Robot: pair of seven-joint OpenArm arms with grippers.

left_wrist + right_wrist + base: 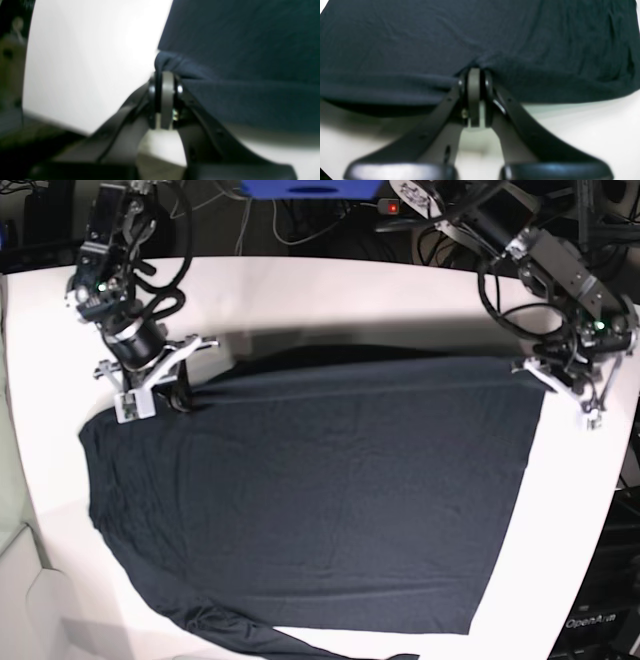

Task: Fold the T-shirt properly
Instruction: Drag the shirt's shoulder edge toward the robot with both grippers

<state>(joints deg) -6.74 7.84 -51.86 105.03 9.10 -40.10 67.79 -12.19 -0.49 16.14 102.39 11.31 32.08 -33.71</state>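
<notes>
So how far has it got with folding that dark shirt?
Early days. Done: the T-shirt lies spread nearly flat on the white table. In hand: the left claw and the right claw are each shut on its far edge, holding it well up. Left: no fold is laid yet, and a sleeve trails off the near side.

The large, plain, very dark navy T-shirt of thin soft knit fabric lies spread almost flat across the white table, covering most of the middle of it. Its far edge is lifted well off the table and casts a shadow beneath; that edge is gathered into small puckers at two places, one at its far corner and one farther along the same edge. The cloth shows only faint wrinkles and no print. A long sleeve trails along the table's near edge, reaching out from the body of the shirt.
</notes>
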